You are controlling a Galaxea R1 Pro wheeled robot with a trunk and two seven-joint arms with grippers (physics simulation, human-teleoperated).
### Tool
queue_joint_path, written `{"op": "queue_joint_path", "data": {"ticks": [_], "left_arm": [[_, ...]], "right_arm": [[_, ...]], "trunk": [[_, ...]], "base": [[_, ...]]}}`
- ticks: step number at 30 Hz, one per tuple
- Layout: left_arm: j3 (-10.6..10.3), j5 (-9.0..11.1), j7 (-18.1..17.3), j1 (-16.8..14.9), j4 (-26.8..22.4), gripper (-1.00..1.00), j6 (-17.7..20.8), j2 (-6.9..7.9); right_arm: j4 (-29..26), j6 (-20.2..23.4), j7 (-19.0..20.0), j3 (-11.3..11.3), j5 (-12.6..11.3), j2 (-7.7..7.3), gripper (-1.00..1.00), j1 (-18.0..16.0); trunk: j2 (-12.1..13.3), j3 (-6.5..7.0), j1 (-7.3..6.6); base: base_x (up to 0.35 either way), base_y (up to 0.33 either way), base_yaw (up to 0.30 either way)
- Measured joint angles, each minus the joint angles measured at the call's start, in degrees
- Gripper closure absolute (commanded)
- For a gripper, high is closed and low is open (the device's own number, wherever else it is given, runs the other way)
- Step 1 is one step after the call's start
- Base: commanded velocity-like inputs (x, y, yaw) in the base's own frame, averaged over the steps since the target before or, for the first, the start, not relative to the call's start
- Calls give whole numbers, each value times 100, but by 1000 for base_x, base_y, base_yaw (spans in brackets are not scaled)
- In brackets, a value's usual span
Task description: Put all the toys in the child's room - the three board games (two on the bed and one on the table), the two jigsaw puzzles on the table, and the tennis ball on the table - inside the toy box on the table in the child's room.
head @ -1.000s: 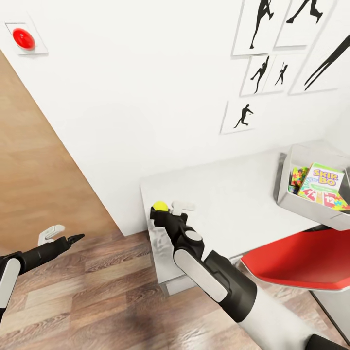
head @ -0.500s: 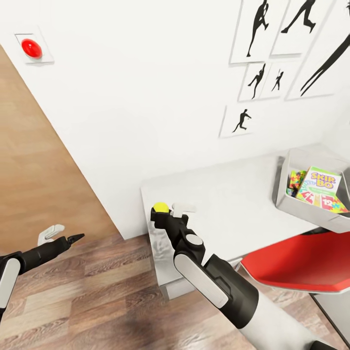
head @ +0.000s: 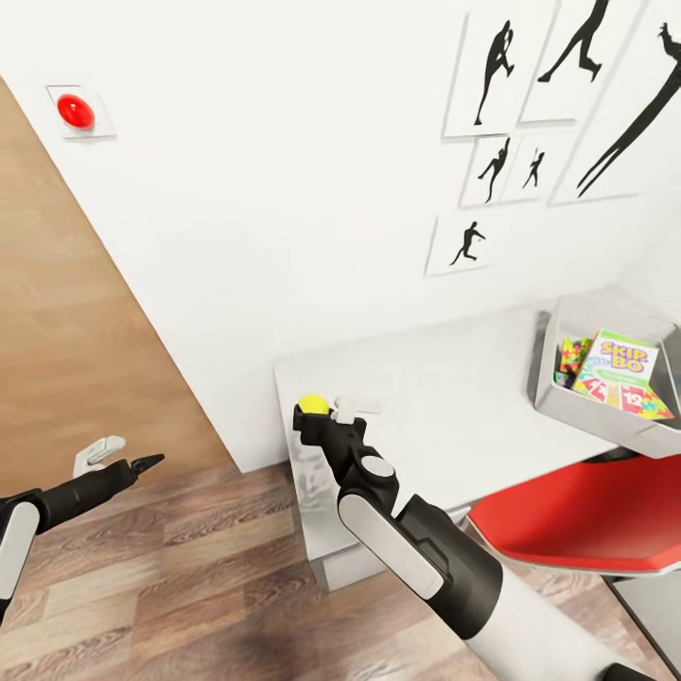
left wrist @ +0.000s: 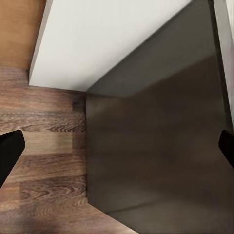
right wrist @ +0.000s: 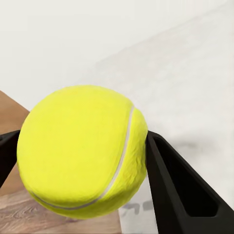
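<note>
My right gripper (head: 314, 412) is shut on the yellow tennis ball (head: 312, 404), held near the far left corner of the pale table (head: 454, 397). Up close in the right wrist view, the tennis ball (right wrist: 80, 151) sits between two black fingers (right wrist: 180, 190). At the table's right end stands the grey toy box (head: 556, 386), holding a yellow-green board game (head: 621, 359) and a multicoloured jigsaw puzzle (head: 569, 361). Low at the left, my left gripper (head: 123, 457) hangs open and empty over the wood floor. The bed is out of view.
A red chair (head: 586, 515) stands under the table's right part, close to my right arm. Black athlete posters (head: 530, 104) hang on the white wall. A red round button (head: 76, 111) and a brown wooden panel (head: 66, 331) are at the left. The left wrist view shows floor and a dark surface (left wrist: 156, 146).
The whole picture has shifted, so the camera has moved: the toy box sits slightly lower and further left in view. Both arms keep their pose, and the ball stays gripped.
</note>
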Motion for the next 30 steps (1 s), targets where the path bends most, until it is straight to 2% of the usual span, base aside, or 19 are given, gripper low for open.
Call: {"op": "queue_joint_path", "data": {"ticks": [30], "left_arm": [[13,5,-5,-5,0,-100,0,21]], "right_arm": [[31,-1,1,5,2,50,100,0]], "trunk": [[0,282,0]], "base": [[0,0,0]]}}
